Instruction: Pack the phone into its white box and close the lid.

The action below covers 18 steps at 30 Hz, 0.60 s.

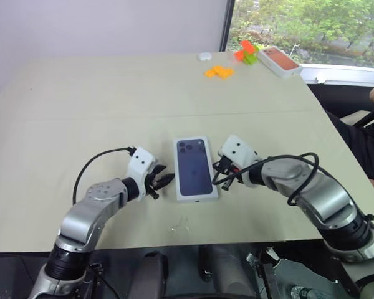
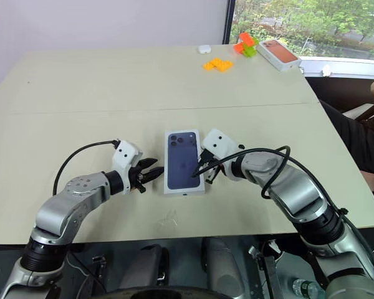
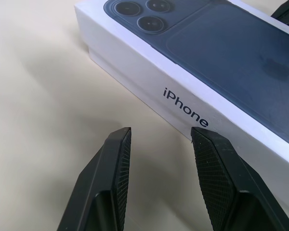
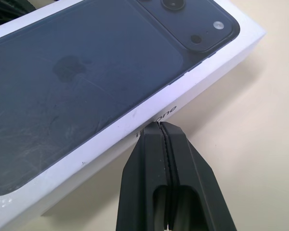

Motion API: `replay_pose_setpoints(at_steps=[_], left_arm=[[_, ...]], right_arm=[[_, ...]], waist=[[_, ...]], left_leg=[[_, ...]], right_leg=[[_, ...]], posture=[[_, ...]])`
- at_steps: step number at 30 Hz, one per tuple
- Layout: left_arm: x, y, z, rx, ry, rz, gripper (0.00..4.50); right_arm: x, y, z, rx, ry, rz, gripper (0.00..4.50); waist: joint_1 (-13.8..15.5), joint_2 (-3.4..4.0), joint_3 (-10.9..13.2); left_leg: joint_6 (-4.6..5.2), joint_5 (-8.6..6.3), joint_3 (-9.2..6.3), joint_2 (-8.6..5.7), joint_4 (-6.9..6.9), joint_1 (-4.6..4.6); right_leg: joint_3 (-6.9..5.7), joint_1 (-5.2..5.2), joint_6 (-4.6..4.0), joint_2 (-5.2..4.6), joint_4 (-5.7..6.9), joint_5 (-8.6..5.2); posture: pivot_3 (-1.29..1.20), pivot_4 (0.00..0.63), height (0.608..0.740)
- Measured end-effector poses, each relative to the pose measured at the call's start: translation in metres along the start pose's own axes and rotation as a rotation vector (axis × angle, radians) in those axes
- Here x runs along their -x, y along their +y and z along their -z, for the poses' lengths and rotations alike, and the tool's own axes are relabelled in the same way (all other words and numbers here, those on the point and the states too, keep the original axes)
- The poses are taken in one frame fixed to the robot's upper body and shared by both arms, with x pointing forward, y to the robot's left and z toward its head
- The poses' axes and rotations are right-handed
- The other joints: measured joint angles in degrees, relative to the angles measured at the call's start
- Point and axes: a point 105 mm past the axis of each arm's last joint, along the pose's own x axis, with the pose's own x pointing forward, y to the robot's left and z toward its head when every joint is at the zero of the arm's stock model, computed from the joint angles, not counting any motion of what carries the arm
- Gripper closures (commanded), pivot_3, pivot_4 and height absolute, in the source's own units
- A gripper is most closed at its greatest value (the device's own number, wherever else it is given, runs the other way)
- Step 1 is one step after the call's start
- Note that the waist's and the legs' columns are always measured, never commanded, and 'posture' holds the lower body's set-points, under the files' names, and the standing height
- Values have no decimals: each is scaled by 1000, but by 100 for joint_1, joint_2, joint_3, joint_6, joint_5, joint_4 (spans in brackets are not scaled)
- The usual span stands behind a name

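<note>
Bright, even daylight enters via the window [image 1: 311,31] at 1–2 o'clock; foliage outside is clearly visible. The counter [image 1: 112,93] is evenly lit w/ soft, short shadows. Head views sharp at centre, slight bowing toward edges. Wrist views: mild sheen and fine scratches on the lid [image 4: 86,82]; fingers [image 3: 113,163] close-up, a bit soft.

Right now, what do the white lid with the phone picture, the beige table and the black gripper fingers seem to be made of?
The white lid with the phone picture looks like smooth matte cardboard: crisp folded edges, printed lettering, faint scuffs on the dark print. The beige table seems to be a matte laminate or similar, with an even, dull surface. The black gripper fingers appear to be rubber or plastic, with finely cross-hatched pads.
</note>
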Motion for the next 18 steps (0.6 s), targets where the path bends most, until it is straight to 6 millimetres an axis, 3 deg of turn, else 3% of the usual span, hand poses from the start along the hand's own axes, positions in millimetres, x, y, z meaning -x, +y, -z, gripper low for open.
replay_pose_setpoints(at_steps=[12,18], left_arm=[[2,-1,-1,6,-8,20,2385],[16,9,-17,48,-90,15,2385]], right_arm=[[4,-2,2,18,13,2,4500],[25,-21,9,49,31,59,4500]], waist=[[1,0,0],[3,-1,-1]], left_leg=[[0,0,0,0,0,-1],[0,0,1,-2,1,2]], right_leg=[[-1,0,0,0,0,0],[0,3,0,0,0,0]], posture=[[0,150,740],[0,150,740]])
